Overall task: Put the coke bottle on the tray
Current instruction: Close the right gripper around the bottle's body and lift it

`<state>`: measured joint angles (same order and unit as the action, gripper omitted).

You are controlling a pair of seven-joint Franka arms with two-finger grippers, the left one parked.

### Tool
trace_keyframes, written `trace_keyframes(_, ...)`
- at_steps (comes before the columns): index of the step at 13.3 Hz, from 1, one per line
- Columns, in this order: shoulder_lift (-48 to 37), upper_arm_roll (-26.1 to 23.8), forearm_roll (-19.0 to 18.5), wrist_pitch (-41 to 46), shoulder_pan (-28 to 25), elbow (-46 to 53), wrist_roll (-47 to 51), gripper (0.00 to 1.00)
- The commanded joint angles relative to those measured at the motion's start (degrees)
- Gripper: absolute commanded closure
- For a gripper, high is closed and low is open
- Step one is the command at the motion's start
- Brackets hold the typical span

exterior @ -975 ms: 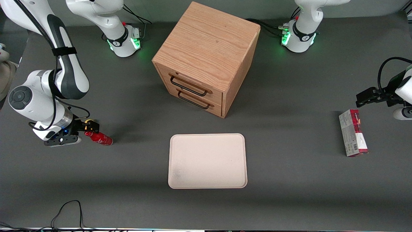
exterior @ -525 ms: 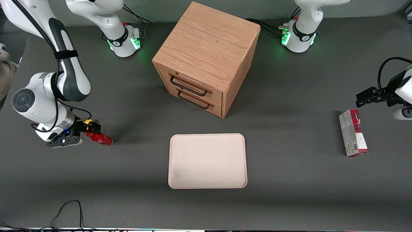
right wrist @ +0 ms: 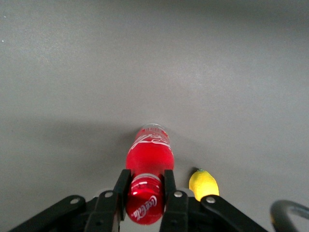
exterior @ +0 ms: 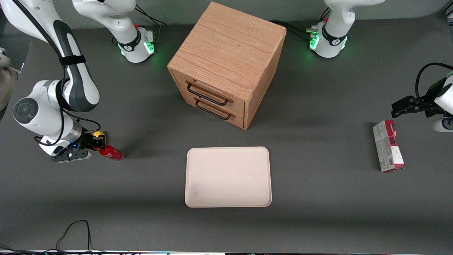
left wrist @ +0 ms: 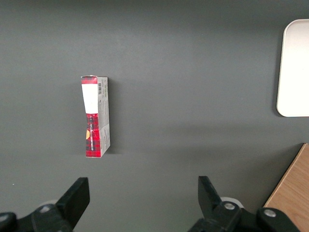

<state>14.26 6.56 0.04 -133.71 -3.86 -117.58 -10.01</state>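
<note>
The coke bottle point(exterior: 111, 153), small, red, with white lettering, stands upright on the grey table toward the working arm's end. My right gripper point(exterior: 98, 146) is up at its cap end. In the right wrist view the two black fingers point(right wrist: 121, 187) press against both sides of the bottle's neck point(right wrist: 145, 191), so the gripper point(right wrist: 145, 182) is shut on the bottle point(right wrist: 148, 152). The cream-beige tray point(exterior: 228, 176) lies flat in front of the cabinet, nearer the front camera, a good way from the bottle. Its corner shows in the left wrist view point(left wrist: 294, 67).
A small yellow lemon point(exterior: 98, 135) point(right wrist: 203, 182) sits right beside the gripper and bottle. The wooden two-drawer cabinet point(exterior: 226, 60) stands mid-table. A red-and-grey carton point(exterior: 388, 150) point(left wrist: 95, 116) lies toward the parked arm's end.
The gripper's fingers have closed in on the bottle's neck and the bottle has shifted slightly. The arm has barely moved over the last half second.
</note>
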Motion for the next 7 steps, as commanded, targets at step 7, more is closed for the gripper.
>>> trace_keyframes(7,-1.52,0.2,2.41,26.6,-0.27,22.6,-2.3,0.84)
